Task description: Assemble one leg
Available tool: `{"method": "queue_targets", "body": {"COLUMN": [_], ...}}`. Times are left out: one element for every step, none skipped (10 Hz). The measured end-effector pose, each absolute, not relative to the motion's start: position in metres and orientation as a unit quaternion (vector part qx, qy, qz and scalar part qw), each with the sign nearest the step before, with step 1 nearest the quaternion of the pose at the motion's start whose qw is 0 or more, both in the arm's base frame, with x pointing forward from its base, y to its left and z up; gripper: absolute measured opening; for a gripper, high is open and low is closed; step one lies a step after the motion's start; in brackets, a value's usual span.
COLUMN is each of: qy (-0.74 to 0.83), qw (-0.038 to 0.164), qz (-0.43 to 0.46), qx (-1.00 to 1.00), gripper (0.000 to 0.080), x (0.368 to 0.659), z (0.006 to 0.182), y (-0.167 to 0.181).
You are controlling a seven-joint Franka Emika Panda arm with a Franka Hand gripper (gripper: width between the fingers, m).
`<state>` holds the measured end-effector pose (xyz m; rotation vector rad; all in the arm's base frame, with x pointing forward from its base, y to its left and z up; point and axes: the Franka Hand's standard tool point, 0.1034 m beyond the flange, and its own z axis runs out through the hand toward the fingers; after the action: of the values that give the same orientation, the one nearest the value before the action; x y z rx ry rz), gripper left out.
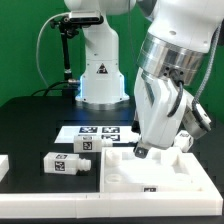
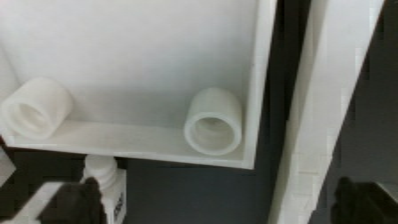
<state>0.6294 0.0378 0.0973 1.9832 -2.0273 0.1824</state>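
Observation:
Two legs, small white blocks with black-and-white tags, lie on the black table: one in front of the marker board, one nearer the front. My gripper hangs low over the far left corner of the large white panel, well to the exterior view's right of both legs. In the wrist view the gripper is open, its dark fingertips far apart, with black table and the panel's rim between them. A white tagged piece shows beside one fingertip. Two round sockets sit inside the panel.
The marker board lies behind the legs, in front of the robot base. Another white part sits at the exterior view's left edge. The panel fills the front right of the table.

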Motion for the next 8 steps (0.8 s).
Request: {"method": "queue_targets", "body": {"qy": [-0.705,-0.705,-0.714,-0.728,-0.741,-0.771,-0.786,-0.779], "qw": [0.149,0.149,0.147,0.143,0.134,0.105,0.085,0.101], "qz": [0.064,0.064,0.064,0.063,0.056,0.052,0.046,0.039], "qx": [0.690,0.690,0.682,0.668,0.655,0.625,0.611,0.617], "gripper": [0.0649,0.0649,0.0649,0.0649,0.0649,0.0649,0.0649,0.0649], "x": [0.629,0.629,0.628,0.622,0.610,0.602,0.596,0.597], "z": [0.097,0.097,0.098,0.104,0.106,0.108,0.110,0.110], "y": [0.038,0.038,0.037,0.035,0.034,0.041,0.048,0.046]}}
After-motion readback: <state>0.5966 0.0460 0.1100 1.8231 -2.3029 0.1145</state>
